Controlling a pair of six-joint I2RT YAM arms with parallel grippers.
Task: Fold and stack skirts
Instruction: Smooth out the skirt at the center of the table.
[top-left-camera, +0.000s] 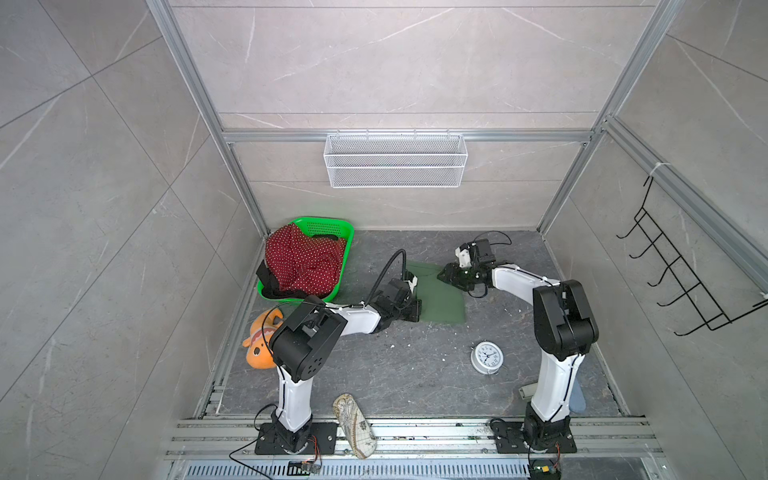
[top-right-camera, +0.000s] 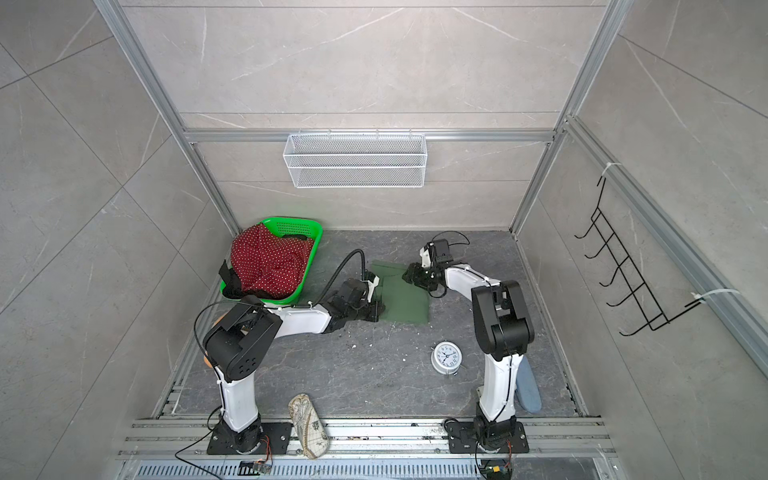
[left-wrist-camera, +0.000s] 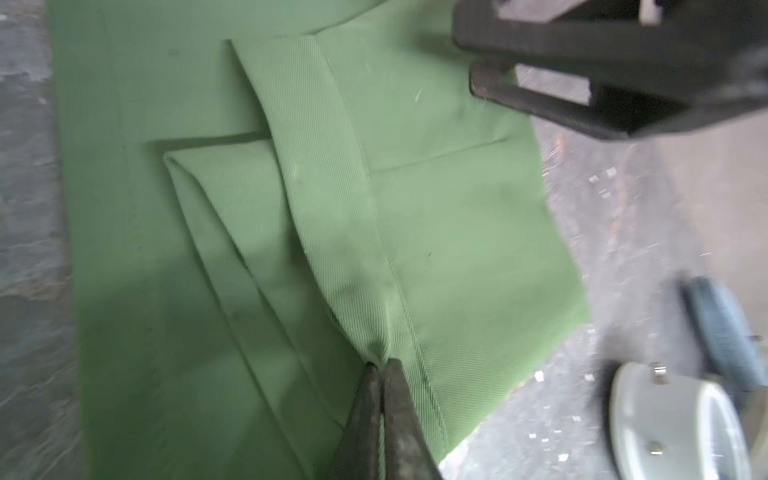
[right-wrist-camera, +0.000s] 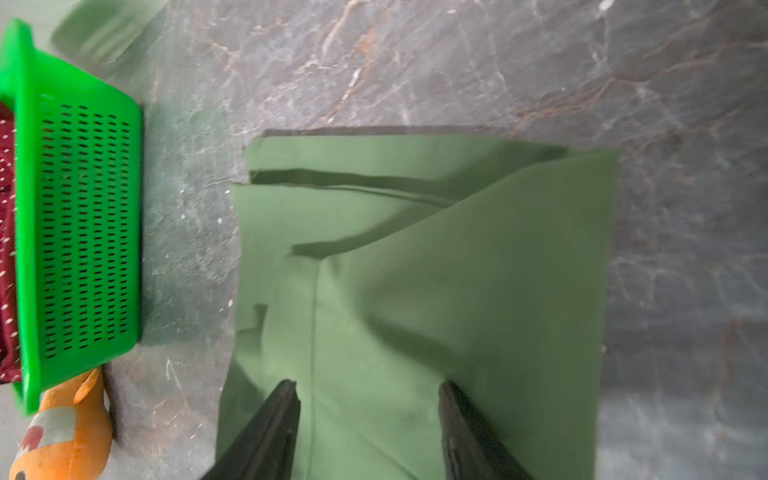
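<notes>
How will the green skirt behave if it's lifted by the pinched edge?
Probably floppy: the green skirt puckers where the left gripper pinches it, so it should sag. Its loose folds will likely slide open. It lies thin and flat, so probably light.

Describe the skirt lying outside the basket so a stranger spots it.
On the grey stone table, look between the left gripper and right gripper. A plain dark green skirt lies there, unlike the red dotted skirt heaped in the bright green basket.
</notes>
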